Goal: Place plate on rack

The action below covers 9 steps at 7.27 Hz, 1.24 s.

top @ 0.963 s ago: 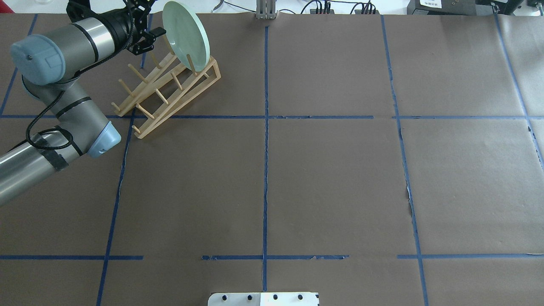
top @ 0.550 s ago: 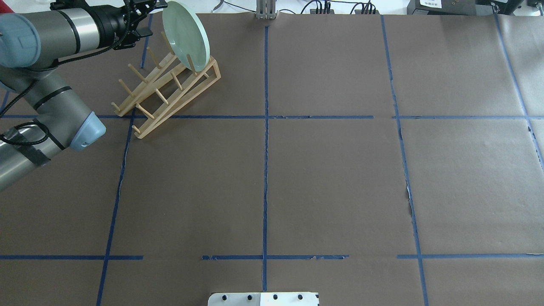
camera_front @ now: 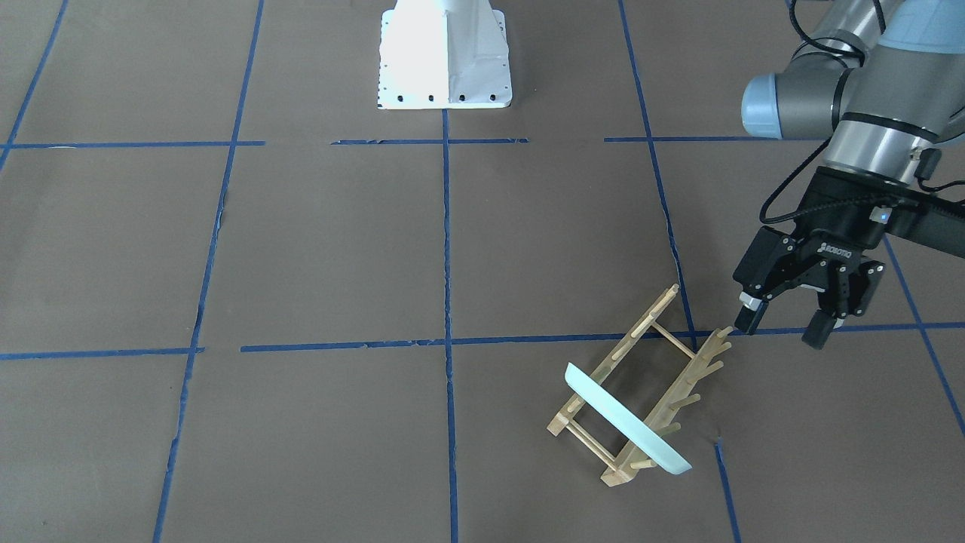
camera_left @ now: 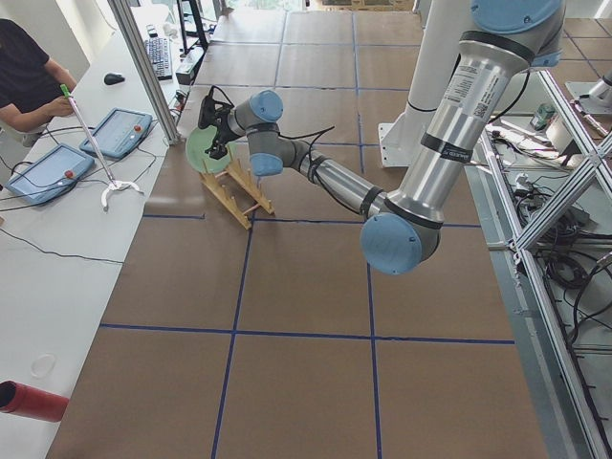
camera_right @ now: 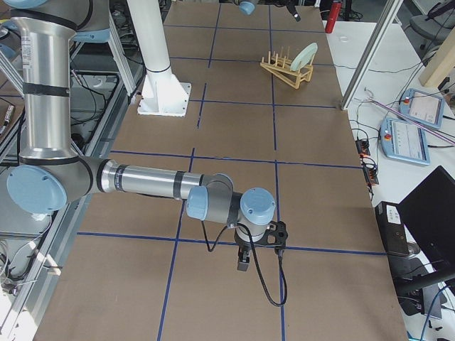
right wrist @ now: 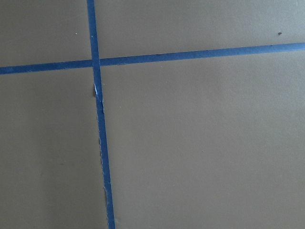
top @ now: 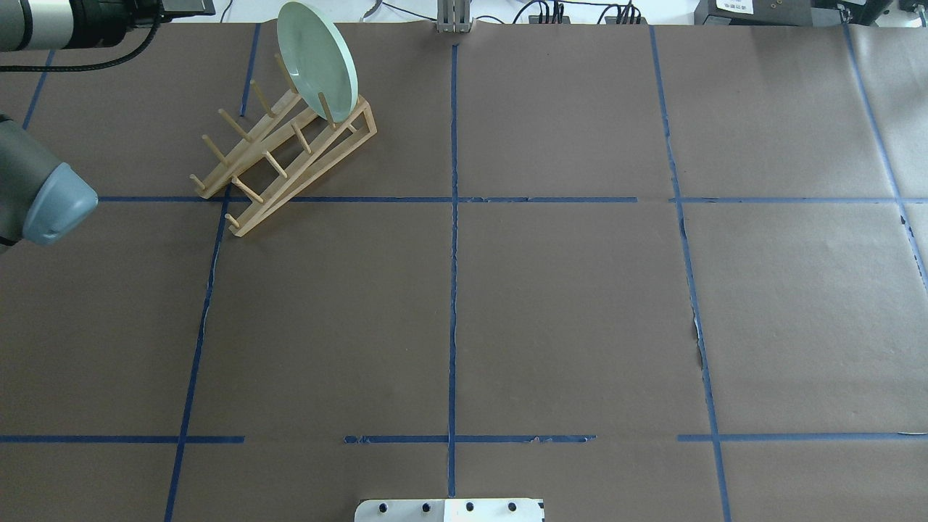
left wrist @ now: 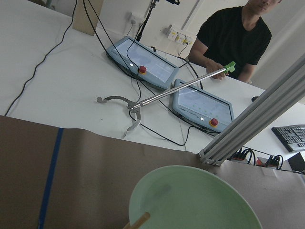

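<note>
The pale green plate (top: 319, 61) stands on edge between the pegs at the far end of the wooden rack (top: 366, 119). It also shows in the front view (camera_front: 629, 422) on the rack (camera_front: 705, 371), and in the left wrist view (left wrist: 195, 200). My left gripper (camera_front: 780, 329) is open and empty. It hangs off to the side of the rack's near end, clear of the plate. My right gripper (camera_right: 243, 264) shows only in the exterior right view, low over the table far from the rack. It is open.
The white robot base (camera_front: 445, 53) stands at the table's near edge. Beyond the far edge are two teach pendants (left wrist: 202, 106), a grabber tool (left wrist: 136, 107) and an operator (left wrist: 236, 38). Brown paper with blue tape lines (right wrist: 100, 143) covers the table.
My left arm has drawn back to the left, away from the plate, and its gripper has left the overhead view. The plate stays standing in the rack.
</note>
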Each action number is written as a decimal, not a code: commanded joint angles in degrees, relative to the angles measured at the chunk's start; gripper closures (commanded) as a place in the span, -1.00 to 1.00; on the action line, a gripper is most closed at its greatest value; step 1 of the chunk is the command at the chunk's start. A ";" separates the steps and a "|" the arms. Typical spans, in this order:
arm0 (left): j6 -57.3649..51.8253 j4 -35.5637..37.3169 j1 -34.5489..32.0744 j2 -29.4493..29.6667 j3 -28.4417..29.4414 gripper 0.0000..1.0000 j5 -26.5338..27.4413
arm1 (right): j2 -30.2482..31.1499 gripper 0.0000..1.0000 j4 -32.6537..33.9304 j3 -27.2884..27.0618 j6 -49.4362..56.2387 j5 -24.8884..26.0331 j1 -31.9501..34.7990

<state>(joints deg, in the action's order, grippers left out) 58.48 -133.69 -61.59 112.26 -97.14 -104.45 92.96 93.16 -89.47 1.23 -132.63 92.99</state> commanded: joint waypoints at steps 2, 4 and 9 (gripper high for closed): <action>-19.49 17.70 -11.23 -2.93 -4.11 -1.00 -11.77 | 0.02 -1.00 0.00 0.00 0.00 0.00 0.00; -33.18 28.78 -17.66 -3.54 -2.88 -1.00 -18.75 | 0.02 -1.00 0.00 0.00 0.00 0.00 0.00; -51.78 45.89 -24.96 -12.15 5.35 -1.00 -31.61 | 0.02 -1.00 0.00 0.00 0.00 0.00 0.00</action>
<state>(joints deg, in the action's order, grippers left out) 9.01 -88.42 -84.04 102.60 -94.93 -135.38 92.97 93.16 -89.47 1.23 -132.63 92.99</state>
